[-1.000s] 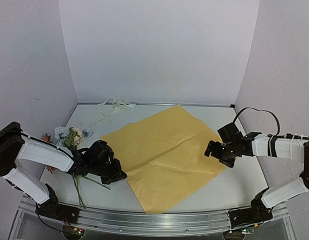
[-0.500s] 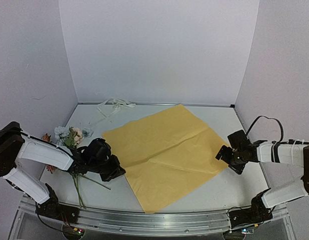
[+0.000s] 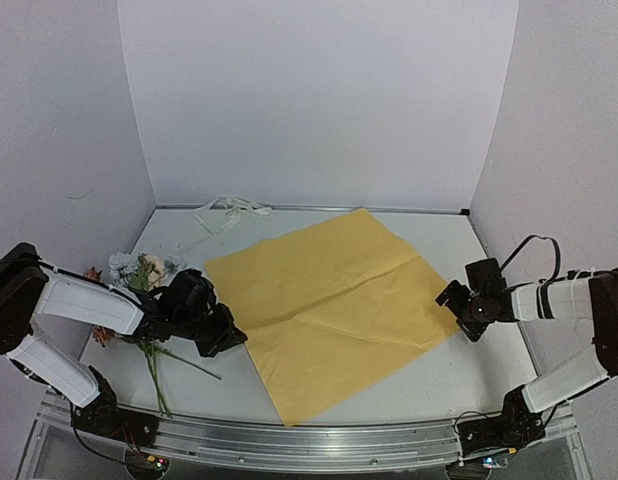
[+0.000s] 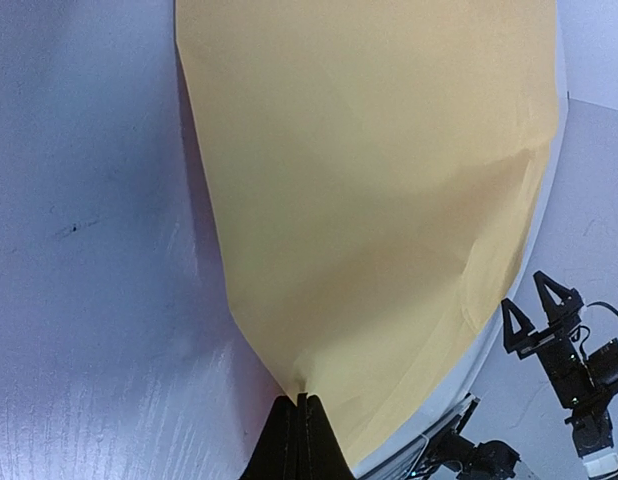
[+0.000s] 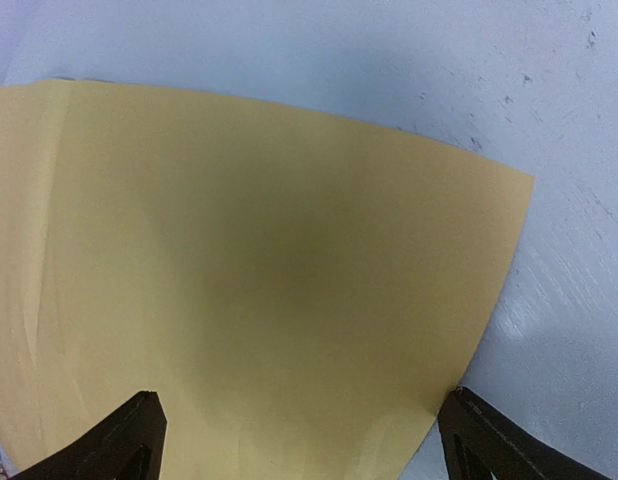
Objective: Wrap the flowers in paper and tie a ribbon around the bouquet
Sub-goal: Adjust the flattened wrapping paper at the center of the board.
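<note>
Top view, you had the left gripper [image 3: 229, 337] pinched on the paper's [image 3: 329, 300] left edge, flowers [image 3: 144, 270] beside it, ribbon [image 3: 229, 208] at the back, left wrist, jaws together on that edge, right wrist, your right gripper [image 5: 299, 405] gaped wide over the paper's edge.

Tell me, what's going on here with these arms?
The left gripper pinches the edge of the yellow paper, which lies spread on the table. The right gripper stands open at its opposite corner. The flowers lie beside the left arm and the ribbon at the back, neither in use yet.
</note>
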{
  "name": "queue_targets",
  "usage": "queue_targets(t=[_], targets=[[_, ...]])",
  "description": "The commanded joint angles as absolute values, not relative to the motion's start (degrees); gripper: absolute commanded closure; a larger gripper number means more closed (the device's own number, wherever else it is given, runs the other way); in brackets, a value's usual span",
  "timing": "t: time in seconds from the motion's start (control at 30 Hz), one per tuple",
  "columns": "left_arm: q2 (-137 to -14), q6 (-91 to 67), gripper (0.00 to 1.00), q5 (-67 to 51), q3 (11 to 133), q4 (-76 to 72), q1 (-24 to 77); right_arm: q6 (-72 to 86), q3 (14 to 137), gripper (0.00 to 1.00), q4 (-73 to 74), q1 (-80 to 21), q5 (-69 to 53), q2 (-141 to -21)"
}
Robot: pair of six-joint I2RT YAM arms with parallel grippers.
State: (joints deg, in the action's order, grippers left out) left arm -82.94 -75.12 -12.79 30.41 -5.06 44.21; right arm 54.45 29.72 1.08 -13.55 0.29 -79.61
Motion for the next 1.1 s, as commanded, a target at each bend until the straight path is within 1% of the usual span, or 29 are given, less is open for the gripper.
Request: queue_targets(t=[0.0,0.23,0.43,0.6,0.8,1.07], targets=[[-80.17,-73.14,1.00,-16.28,31.43,-5.41,41.80,56.60,31.10,0.02,-1.70,-13.07,-3.96,-84.48],[-80.41,-71.97,1.00,-19.41,33.58,-4.18,40.61,56.87,37.54,0.02,-2.50,-13.05,-6.49,-91.48],[-82.54,-74.61,1.00,-19.68,32.89,-6.24,42.23,55.43,42.27,0.02,-0.18,-13.07,-5.48,-93.73],[-82.80,-81.16,1.00,-13.54,33.03,-4.84,47.71,51.49,46.78,0.02,6.60,-12.79,-2.89,-94.10],[-83.55,-89.18,1.00,-7.86,33.45,-3.73,51.77,45.40,52.57,0.02,15.81,-12.74,2.26,-92.83],[-87.02,-94.18,1.00,-6.41,36.84,-0.75,55.05,38.11,60.26,0.02,25.70,-12.71,6.61,-92.32]])
